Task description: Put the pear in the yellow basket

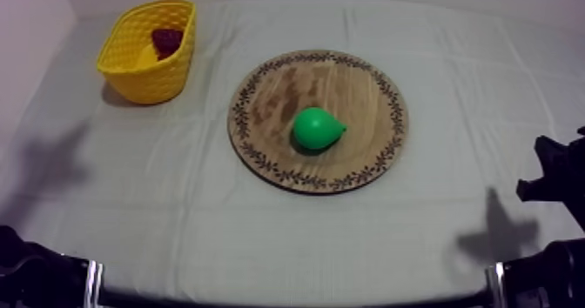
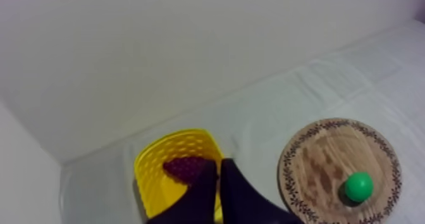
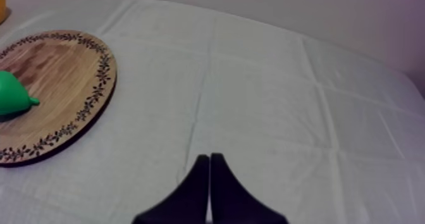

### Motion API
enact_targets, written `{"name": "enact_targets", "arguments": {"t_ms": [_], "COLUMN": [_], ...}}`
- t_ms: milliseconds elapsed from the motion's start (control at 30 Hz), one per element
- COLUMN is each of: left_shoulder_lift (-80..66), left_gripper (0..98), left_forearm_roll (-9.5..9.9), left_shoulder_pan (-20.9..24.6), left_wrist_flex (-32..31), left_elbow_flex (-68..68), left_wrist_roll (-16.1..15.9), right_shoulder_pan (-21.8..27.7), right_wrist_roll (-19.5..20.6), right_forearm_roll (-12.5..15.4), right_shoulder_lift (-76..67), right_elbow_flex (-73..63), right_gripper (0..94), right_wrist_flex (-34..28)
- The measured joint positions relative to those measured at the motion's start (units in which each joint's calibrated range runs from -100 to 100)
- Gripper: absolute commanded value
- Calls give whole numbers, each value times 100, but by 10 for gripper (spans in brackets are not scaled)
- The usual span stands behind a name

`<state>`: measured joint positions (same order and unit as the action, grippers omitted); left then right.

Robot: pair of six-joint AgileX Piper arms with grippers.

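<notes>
Left fingers pinched together on nothing, looking down at the yellow basket; right fingers same, over bare counter. The left arm is moving. Pear sits untouched on the wooden board, well apart from the basket.

We are holding both arms raised, the left arm at our left, the right arm at our right; the left gripper and right gripper are each pressing their fingers together into a narrow wedge
</notes>
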<state>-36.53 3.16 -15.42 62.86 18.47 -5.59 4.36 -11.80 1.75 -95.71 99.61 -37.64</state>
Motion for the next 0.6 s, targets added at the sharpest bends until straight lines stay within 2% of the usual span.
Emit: {"name": "enact_targets", "arguments": {"t_ms": [433,600], "left_shoulder_lift": [1310,1829], "left_gripper": [0,0], "left_forearm_roll": [-110,30], "left_shoulder_pan": [-839,-1202], "left_wrist_flex": [440,564], "left_elbow_flex": [-1311,-1702], "left_wrist_roll": [-411,-355], "right_shoulder_pan": [0,0], "right_wrist_roll": [0,0], "right_forearm_roll": [0,0], "right_shoulder_lift": [0,0], "right_elbow_flex": [0,0], "right_gripper": [5,5], "right_wrist_flex": [-8,-8]}}
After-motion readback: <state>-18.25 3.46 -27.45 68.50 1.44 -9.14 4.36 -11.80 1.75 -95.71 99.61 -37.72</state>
